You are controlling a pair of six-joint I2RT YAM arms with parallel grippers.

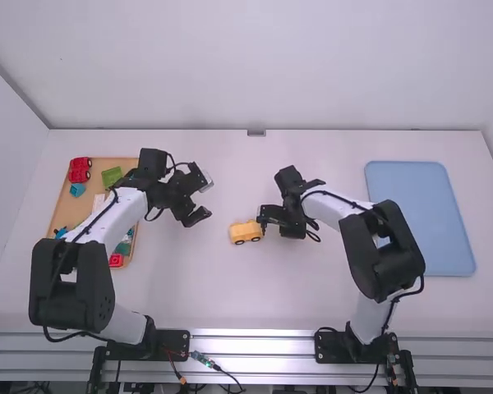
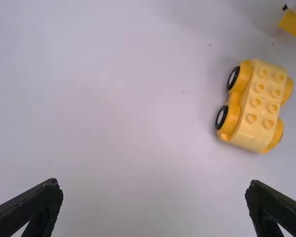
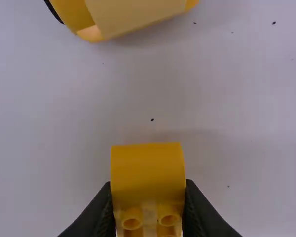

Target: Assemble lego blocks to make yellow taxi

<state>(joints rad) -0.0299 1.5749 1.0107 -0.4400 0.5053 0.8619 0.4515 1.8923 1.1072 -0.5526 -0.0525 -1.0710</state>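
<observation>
High view: table [image 1: 189, 283] separates left end effector [image 1: 207, 199] from yellow car [image 1: 244, 231].

Left arm [image 1: 105, 220], white links with black joints, bent, its left gripper [image 1: 207, 199] angled inward, jaws spread wide; right arm [image 1: 334, 208], matching, bent and reaching inward toward the middle, its right gripper [image 1: 266, 219] with jaws drawn in, clamping.

White table [image 1: 189, 287]: yellow wheeled block base [image 1: 245, 231] near middle, orange tray [image 1: 68, 212] left, blue tray [image 1: 435, 197] right.
</observation>
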